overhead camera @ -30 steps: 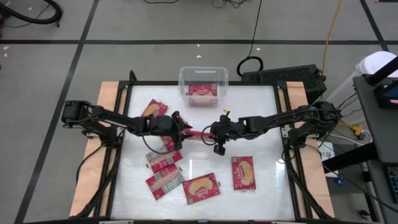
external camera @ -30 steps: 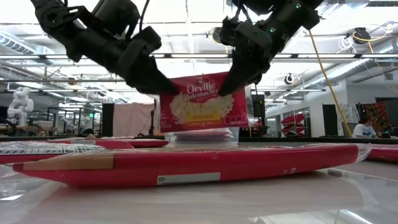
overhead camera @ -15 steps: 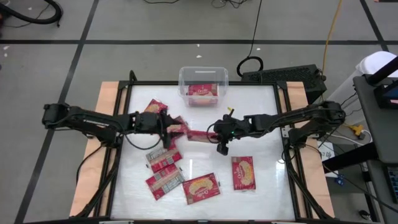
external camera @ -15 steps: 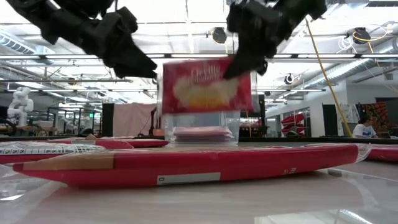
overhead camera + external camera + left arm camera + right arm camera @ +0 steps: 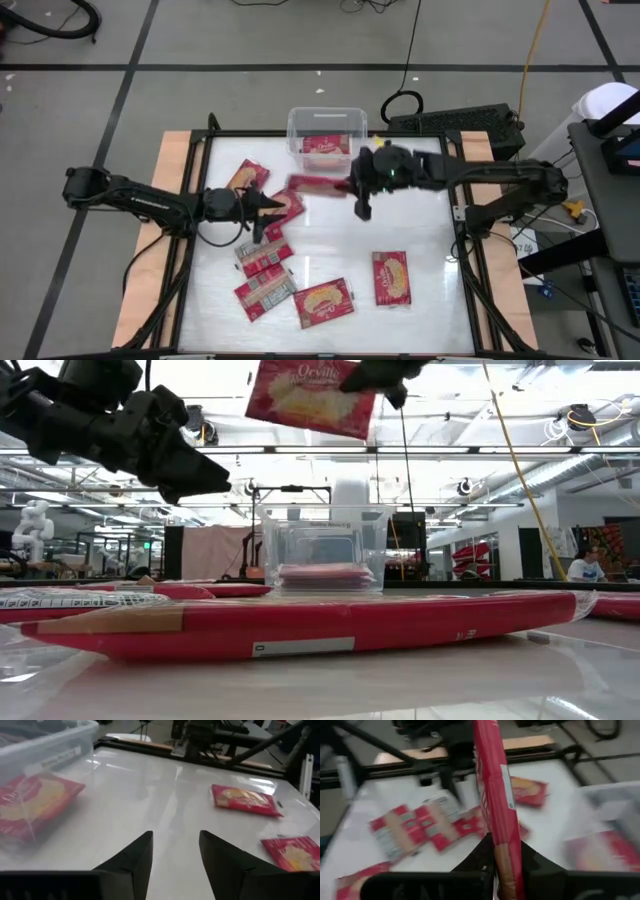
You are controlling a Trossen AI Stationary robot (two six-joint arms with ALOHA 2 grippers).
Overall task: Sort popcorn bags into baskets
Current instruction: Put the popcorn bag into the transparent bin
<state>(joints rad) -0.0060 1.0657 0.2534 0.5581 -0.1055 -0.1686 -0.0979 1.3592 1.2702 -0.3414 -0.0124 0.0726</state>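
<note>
Packets lie all over this table (image 5: 430, 240); from above I count eight red popcorn bags. One sits flat inside the single clear basket (image 5: 327, 135) at the table's far edge. One hangs in the air, pinched by its end in the right gripper (image 5: 358, 187), whose jaws are clenched on it; this held bag (image 5: 317, 185) juts out just in front of the basket, above its rim in the low view. Two more lie near the left gripper (image 5: 266, 203), one toward the far left (image 5: 246, 176) and one right at its tip (image 5: 288, 203). Four others are spread along the near side: two with grey-white labels up (image 5: 264, 258), two showing popcorn (image 5: 390, 277). The left gripper hovers well above the table, jaws parted and holding nothing.
</note>
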